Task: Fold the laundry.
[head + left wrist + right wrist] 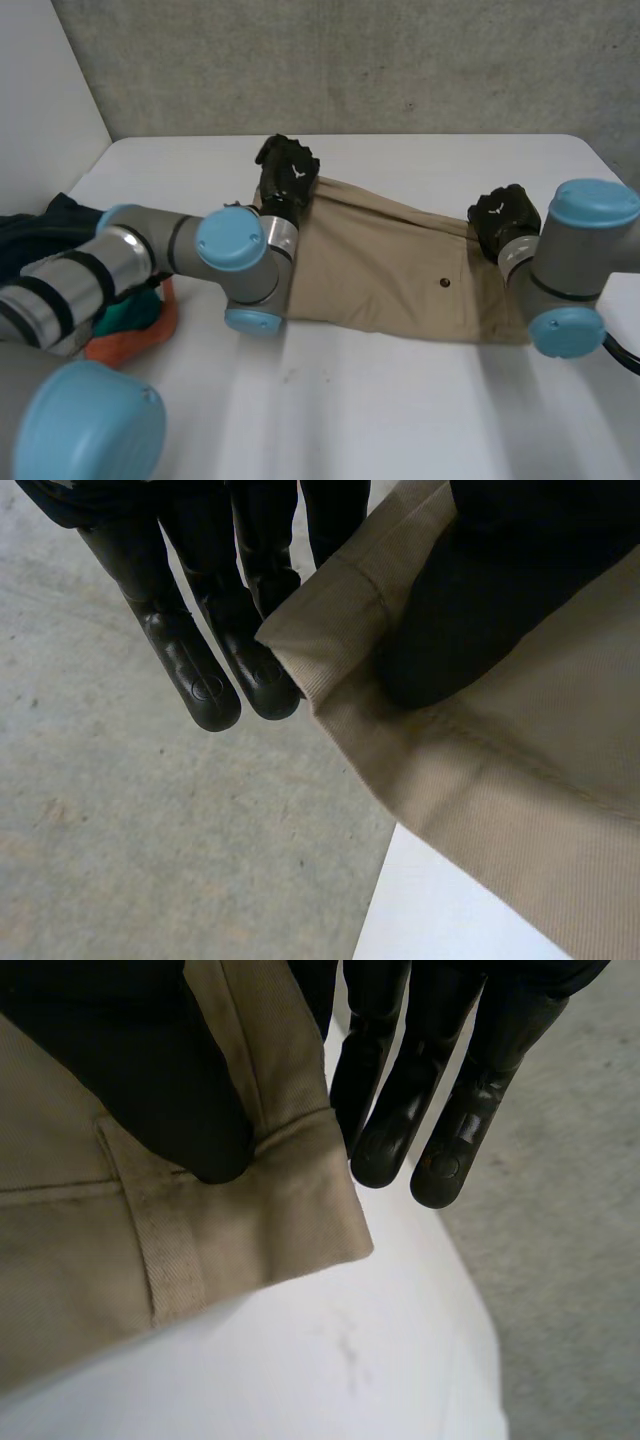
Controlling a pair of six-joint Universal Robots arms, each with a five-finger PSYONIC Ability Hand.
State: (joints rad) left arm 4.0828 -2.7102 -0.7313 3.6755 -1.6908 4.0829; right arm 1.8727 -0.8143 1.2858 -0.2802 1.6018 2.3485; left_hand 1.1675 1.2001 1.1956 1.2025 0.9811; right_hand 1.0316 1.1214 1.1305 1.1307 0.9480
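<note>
Carrying stage of a fold, judging by the two holds. Khaki shorts (390, 270) held up by two corners over the white table (400, 410), from the centre to right of centre in head view, a small button (444, 283) facing up. Left hand (287, 175) on the upper-left corner of the cloth, just above the middle of the frame. Right hand (505, 218) on the far corner at the cloth's other end, mid-right of the frame. Pile of other clothes (130, 320), dark, teal and orange, at the left edge, partly behind the left arm and apart from the shorts.

Next, most likely: lower both raised corners together and lay the cloth down on the table. Calls for equal height and pace on both sides, otherwise a skewed crease; a shallow pinch like this could slip as well.

Head view: the whole layout, yet only the backs of the hands and nothing of the grip. Left wrist view: a hemmed corner pinched, thumb pressed on top, straight fingers (190, 670) running beneath and past the edge. Right wrist view: the same sort of pinch, thumb down beside a belt loop (165, 1260), straight fingers (400, 1110) under the corner
</note>
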